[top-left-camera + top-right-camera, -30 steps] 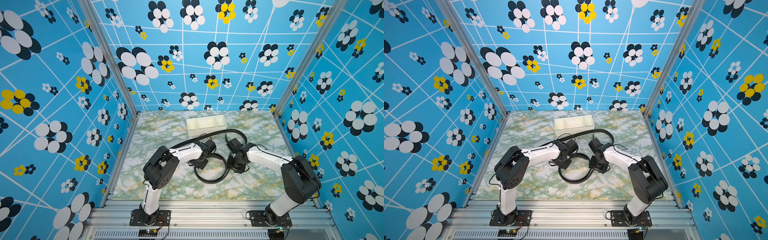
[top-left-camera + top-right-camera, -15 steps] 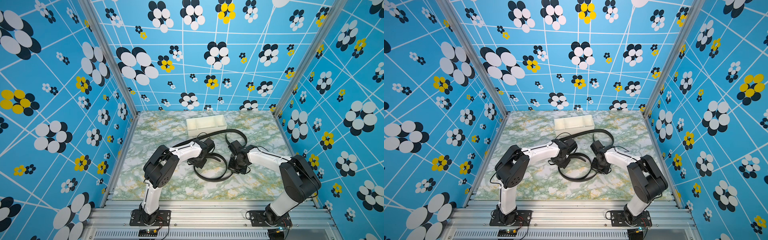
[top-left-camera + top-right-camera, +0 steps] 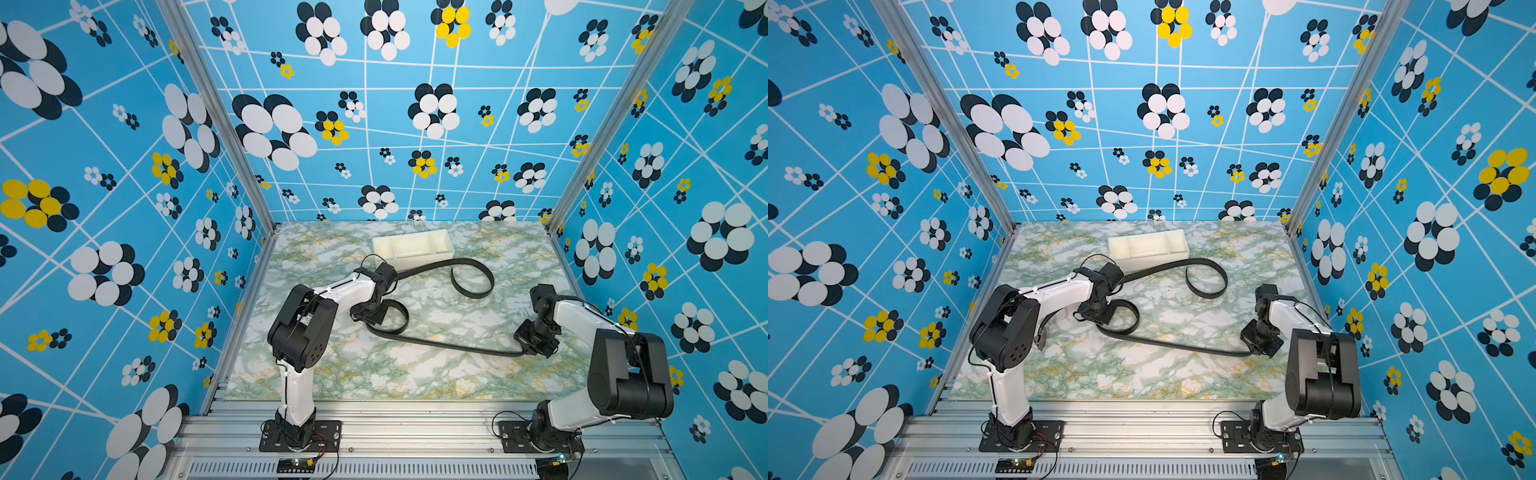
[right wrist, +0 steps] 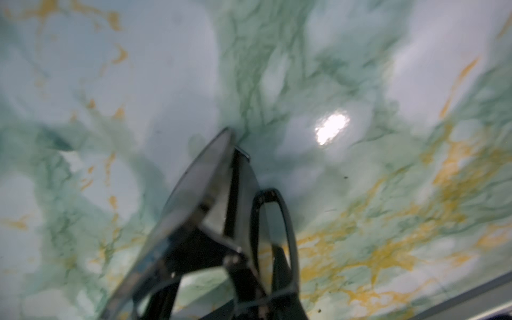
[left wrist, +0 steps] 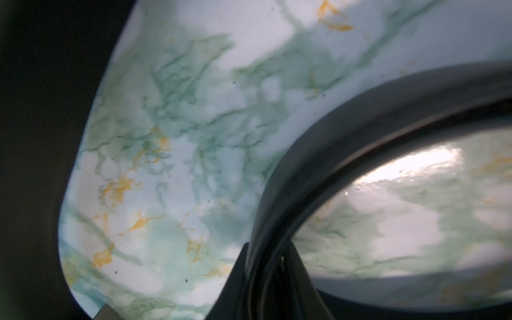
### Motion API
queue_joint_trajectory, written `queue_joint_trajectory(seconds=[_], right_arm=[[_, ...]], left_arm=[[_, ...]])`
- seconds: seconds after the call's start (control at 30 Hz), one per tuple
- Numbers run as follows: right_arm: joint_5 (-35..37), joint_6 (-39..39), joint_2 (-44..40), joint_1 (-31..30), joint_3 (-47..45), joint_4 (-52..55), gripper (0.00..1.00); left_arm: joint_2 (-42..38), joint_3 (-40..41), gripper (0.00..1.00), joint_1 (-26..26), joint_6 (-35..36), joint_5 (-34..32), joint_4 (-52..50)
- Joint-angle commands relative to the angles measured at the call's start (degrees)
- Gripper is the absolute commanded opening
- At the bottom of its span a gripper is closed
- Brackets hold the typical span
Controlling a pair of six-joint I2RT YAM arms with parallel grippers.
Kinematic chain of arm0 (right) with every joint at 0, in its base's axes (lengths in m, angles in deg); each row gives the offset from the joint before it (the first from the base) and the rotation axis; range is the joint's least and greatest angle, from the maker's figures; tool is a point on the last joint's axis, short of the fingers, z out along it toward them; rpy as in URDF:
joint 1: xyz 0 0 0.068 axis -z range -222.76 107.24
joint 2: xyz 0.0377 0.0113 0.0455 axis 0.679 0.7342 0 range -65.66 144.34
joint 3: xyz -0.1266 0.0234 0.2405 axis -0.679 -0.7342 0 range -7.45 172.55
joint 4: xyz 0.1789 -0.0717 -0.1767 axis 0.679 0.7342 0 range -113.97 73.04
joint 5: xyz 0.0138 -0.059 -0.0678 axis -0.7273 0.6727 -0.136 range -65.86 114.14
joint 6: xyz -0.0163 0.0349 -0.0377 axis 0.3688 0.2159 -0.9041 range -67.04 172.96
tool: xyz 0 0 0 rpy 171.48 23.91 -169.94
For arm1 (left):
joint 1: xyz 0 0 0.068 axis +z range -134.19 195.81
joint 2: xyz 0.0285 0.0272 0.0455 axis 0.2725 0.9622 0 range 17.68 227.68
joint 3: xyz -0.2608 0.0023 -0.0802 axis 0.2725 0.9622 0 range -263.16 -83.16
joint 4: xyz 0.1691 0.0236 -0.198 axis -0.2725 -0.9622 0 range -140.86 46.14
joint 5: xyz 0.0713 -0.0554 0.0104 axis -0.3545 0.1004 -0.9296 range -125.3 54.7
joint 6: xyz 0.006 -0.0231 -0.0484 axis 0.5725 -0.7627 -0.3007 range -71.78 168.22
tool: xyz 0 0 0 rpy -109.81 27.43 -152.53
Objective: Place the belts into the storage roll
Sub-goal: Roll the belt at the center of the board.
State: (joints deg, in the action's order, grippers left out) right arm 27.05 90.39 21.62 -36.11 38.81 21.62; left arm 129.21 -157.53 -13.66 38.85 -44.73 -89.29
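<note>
One black belt [image 3: 449,345] is stretched low across the marble table between my two grippers in both top views. My left gripper [image 3: 368,318] is part open around its curled end, and the strap [image 5: 332,144] arcs away from the fingers [image 5: 235,277]. My right gripper [image 3: 530,351] is shut on the other end, where a shiny buckle [image 4: 274,235] shows. A second belt [image 3: 478,266] lies loose in a curve in front of the storage roll [image 3: 419,259], a cream-white tray near the back wall. That belt passes under my left wrist.
Blue flowered walls with metal posts [image 3: 582,174] close in the table on three sides. Both arm bases stand on the aluminium rail [image 3: 415,419] at the front. Bare marble [image 3: 415,374] lies between the stretched belt and the front edge.
My right gripper shut on the belt's end and drew it right and toward the front. The loose loop pulled out into a long line. My left gripper stayed by the curled end.
</note>
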Motion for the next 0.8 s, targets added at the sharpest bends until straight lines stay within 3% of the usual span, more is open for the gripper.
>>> queue_joint_trajectory(seconds=[0.0,0.03,0.33,0.43,0.6,0.77], right_arm=[[8.39,-4.83,1.38,1.34,1.87,3.17,0.00],[5.83,-5.25,1.07,1.15,1.83,1.88,0.00],[-5.65,-3.44,-0.18,-10.71,-0.35,-2.77,0.00],[-9.23,-3.08,0.67,-16.23,0.35,-5.53,0.00],[-13.92,-4.70,9.57,-23.47,10.16,-9.18,0.00],[-19.56,-6.32,23.28,-28.28,28.75,-10.39,0.00]], left_arm=[[3.79,2.81,0.07,1.46,3.74,-6.56,-7.57],[3.99,2.83,0.00,0.71,4.51,-6.90,-7.48],[7.15,2.80,0.00,-13.44,12.41,-15.02,-6.55],[8.00,3.24,0.00,-17.43,14.57,-14.59,-5.39],[6.95,4.35,0.00,-21.17,16.22,-11.27,-2.11],[5.71,4.49,0.00,-21.81,15.38,-10.03,-1.51]])
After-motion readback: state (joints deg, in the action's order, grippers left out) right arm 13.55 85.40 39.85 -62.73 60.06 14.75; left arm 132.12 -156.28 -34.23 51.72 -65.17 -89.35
